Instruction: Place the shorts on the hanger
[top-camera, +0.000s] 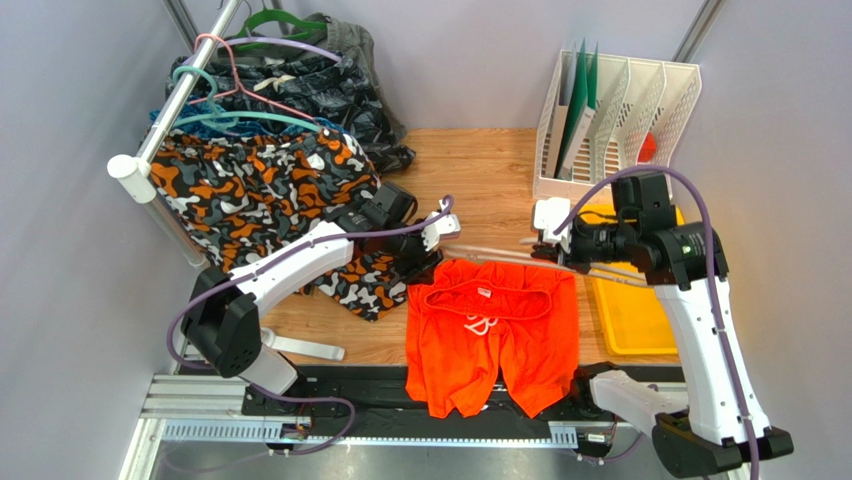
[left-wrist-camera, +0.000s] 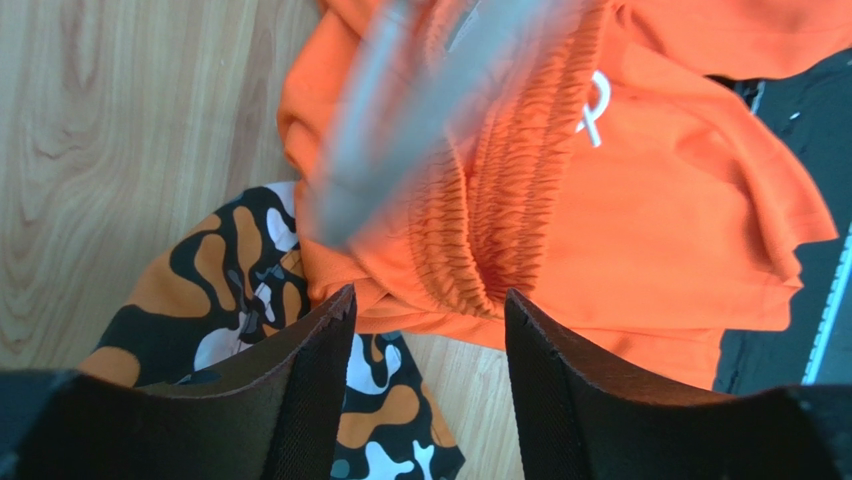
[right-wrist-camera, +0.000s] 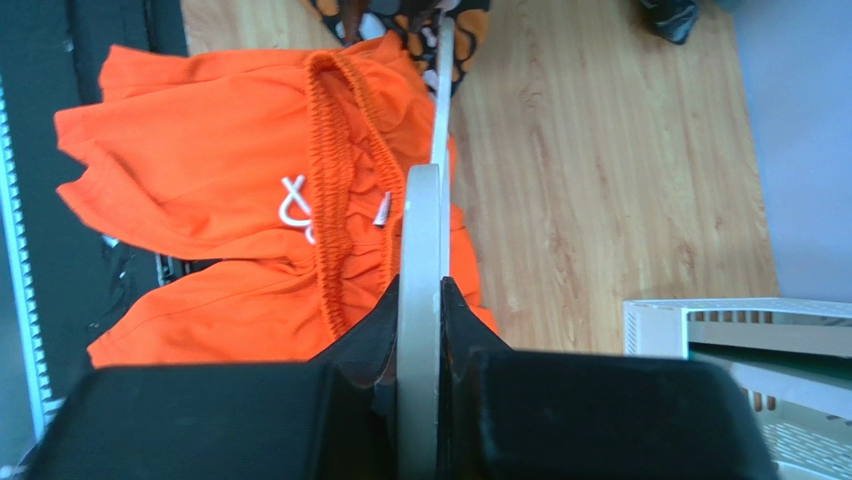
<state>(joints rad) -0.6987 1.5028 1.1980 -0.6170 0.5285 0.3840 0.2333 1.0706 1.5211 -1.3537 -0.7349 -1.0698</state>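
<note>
A: From the left, then. Left claw (left-wrist-camera: 428, 305)?

B: Spread, holding nothing. Hangs just above the gathered waistband of the orange shorts (top-camera: 490, 335), at the left corner, close beside the patterned shorts (top-camera: 250, 190). Probably placed there to pinch the waistband and raise it toward the bar.

A: And in the middle?

B: Orange shorts flat on the table (top-camera: 480, 170), waistband to the far side, legs reaching over the near edge onto the black strip (top-camera: 350, 385). Not yet on the hanger (right-wrist-camera: 421, 210). Hanger in the air, high, lying across above the waistband.

A: Held how?

B: Pinched by the right claw (right-wrist-camera: 420, 290), pressed together on the thick flat part, most likely the hook. Seems kept level and well above the cloth, for easy feeding of the waistband over the bar. Contact between bar and cloth: none.

A: Surface and room?

B: Pale wood on top, grey walls (top-camera: 60, 300) around. Far left, a rail (top-camera: 175, 100) with thin coloured hangers (top-camera: 250, 75) and dark clothes (top-camera: 340, 90). Far right, a white file rack (top-camera: 625, 110) and, nearer, a yellow tray (top-camera: 630, 315).
</note>
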